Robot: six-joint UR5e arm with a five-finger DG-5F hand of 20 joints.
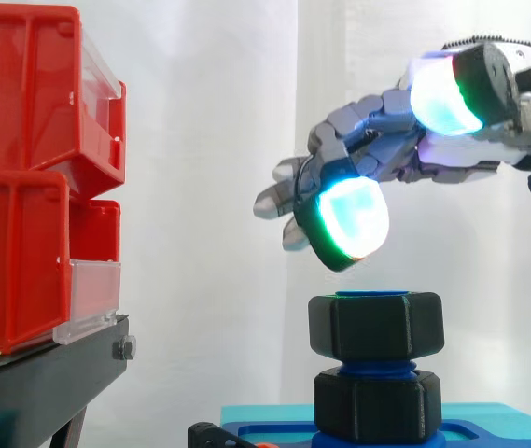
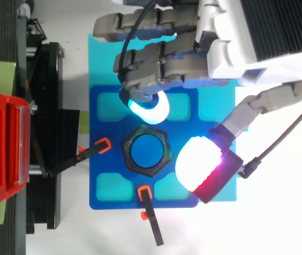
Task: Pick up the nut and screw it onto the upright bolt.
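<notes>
Noted hand [image 1: 368, 140] spread wide, gripping nothing, poised just above black hexagonal plastic nut [image 1: 375, 325] sitting atop upright blue bolt [image 2: 145, 150], no contact.

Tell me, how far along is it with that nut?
Done: the nut sits level on top of the blue bolt. In hand: nothing; the open hand hovers above it. Left: probably more turning, since thread shows between the nut and the black hex below.
</notes>
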